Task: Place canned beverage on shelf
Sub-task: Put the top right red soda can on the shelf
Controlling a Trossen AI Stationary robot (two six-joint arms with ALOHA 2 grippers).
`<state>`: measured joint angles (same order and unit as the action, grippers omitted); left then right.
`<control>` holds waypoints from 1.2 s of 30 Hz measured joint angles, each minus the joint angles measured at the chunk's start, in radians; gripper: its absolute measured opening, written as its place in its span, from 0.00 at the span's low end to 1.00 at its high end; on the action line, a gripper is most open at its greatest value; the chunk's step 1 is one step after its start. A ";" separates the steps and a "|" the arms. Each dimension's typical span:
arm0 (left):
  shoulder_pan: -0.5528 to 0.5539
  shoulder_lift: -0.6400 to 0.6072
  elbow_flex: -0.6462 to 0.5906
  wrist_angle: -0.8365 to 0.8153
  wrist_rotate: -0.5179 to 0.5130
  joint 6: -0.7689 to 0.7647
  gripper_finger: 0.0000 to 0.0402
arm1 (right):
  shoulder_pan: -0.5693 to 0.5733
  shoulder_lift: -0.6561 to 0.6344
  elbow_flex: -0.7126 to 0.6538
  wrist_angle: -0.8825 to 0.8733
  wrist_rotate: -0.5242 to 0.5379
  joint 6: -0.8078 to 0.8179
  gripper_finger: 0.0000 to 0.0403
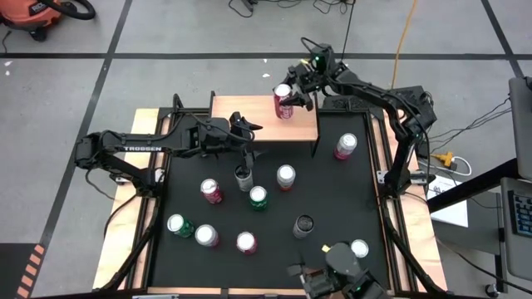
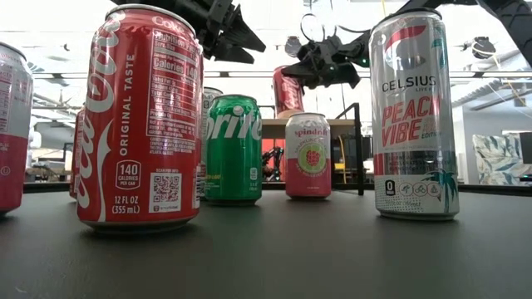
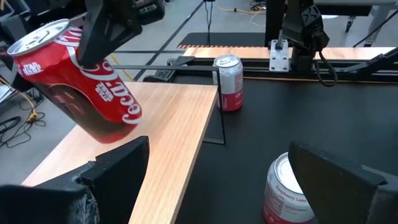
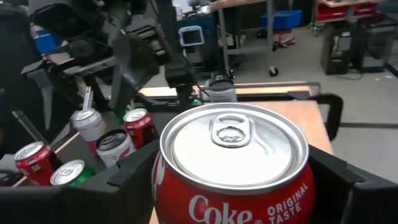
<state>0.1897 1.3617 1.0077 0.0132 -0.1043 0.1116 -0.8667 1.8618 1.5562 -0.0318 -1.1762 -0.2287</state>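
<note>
High view: right gripper pinches a round red metal can, tilted over the smooth wooden shelf; left gripper is spread, near the shelf's left part.

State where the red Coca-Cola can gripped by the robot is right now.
In the high view, the Coca-Cola can is tilted in the right gripper over the wooden shelf at the mat's far edge.
</note>
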 joint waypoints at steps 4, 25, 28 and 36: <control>0.009 0.000 0.000 0.001 0.000 0.000 0.95 | 0.027 -0.002 0.000 0.006 0.060 0.000 0.69; 0.040 -0.015 0.000 -0.114 -0.050 0.046 0.95 | 0.166 -0.008 -0.001 0.082 0.258 0.038 0.69; 0.039 -0.015 0.000 -0.120 -0.050 0.044 0.95 | 0.166 -0.008 -0.001 0.085 0.259 0.041 0.69; 0.046 -0.026 0.000 -0.131 -0.122 0.064 0.95 | 0.176 -0.008 -0.002 0.243 0.313 0.036 0.69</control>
<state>0.2356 1.3357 1.0077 -0.1177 -0.2262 0.1760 -0.6910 1.8538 1.5547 0.2108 -0.8636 -0.1928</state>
